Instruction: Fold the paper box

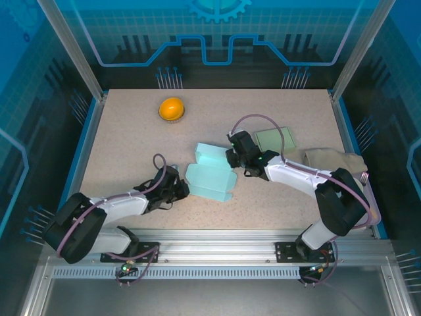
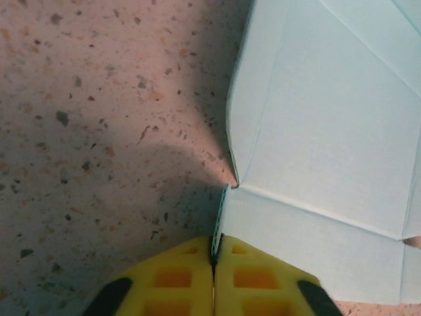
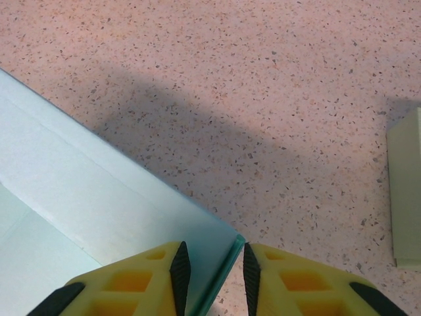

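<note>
- Top view: the paper box (image 1: 209, 176), pale mint and part-folded, lies on the speckled surface (image 1: 131, 151) a little nearer than its middle, between the two arms. One flap stands out at its far end.
- The left fingers (image 1: 179, 188) reach in low from the left and meet the box's left edge. The right fingers (image 1: 232, 158) come in from the right and meet its far right corner.
- An orange round thing (image 1: 171, 108) sits far back on the left, well apart from the box. A flat green piece (image 1: 276, 139) lies just behind the right arm, and a beige cloth (image 1: 332, 161) lies at the right edge of the surface.
- Left wrist view: the yellow left fingers (image 2: 177, 280) are clenched together, with a thin teal edge of the paper box (image 2: 316, 145) pinched in the seam between them. That edge belongs to the box's left flap, where two creased panels meet at a notch. Bare surface (image 2: 99, 99) lies to the left.
- Right wrist view: the right fingers (image 3: 172, 266) stand a little apart and straddle a corner of the paper box (image 3: 79, 197), its thin edge running down into the gap. Whether the pads press on that wall I cannot tell.
- The green piece (image 3: 404, 197) shows at the right border, apart from the box, with open surface (image 3: 263, 99) between them.
</note>
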Robot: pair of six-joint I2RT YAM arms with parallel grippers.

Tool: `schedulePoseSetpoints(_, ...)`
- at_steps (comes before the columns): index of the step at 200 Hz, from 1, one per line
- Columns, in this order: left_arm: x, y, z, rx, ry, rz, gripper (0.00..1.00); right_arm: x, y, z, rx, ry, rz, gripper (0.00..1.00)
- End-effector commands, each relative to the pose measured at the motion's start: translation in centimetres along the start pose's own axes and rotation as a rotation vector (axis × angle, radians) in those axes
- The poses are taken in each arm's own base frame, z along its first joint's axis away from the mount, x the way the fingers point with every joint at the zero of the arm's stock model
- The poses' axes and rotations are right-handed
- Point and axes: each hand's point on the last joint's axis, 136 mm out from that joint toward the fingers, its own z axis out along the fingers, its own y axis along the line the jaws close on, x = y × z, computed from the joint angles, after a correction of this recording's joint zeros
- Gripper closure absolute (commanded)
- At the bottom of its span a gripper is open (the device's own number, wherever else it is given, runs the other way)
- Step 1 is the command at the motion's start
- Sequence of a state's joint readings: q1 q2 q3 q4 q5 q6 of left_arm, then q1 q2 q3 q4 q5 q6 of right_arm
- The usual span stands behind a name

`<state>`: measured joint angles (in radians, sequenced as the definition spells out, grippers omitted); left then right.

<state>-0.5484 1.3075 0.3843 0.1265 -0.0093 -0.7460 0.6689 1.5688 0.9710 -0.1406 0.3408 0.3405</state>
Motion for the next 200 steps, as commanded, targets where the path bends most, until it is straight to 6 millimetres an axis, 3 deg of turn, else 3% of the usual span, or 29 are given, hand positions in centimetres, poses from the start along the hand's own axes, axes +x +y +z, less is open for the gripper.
schedulePoseSetpoints(1,-1.8,-2.0,-0.6,0.042,-0.051,0.07,1.0,5.6,-0.4,0.0,0.016,0.192,-0.047,0.66)
schedulePoseSetpoints(47,-3.7,-2.0,-5.7,-0.088,-0.079,0.284,1.0,2.2,-1.3,-3.7,-0.031,0.088,0.017,0.52)
schedulePoseSetpoints(73,-4.4,-1.6,-9.0,-0.153,-0.102,0.346,1.0,-0.4,-3.0,-7.0,-0.074,0.005,0.084,0.46)
schedulePoseSetpoints(107,-5.0,-2.4,-12.1,-0.189,-0.072,0.403,1.0,-2.7,-5.8,-11.5,-0.067,-0.079,0.102,0.44)
schedulePoseSetpoints(136,-7.0,-3.0,-17.0,-0.318,-0.023,0.594,1.0,-3.0,-7.1,-14.7,-0.029,-0.141,0.065,0.42)
schedulePoseSetpoints(178,-10.6,-6.7,-24.7,-0.461,-0.07,1.027,1.0,-2.1,-8.1,-17.7,-0.016,-0.223,0.081,0.42)
schedulePoseSetpoints(200,-12.5,-8.4,-27.1,-0.63,-0.11,1.252,1.0,-1.7,-8.3,-19.1,-0.019,-0.249,0.062,0.42)
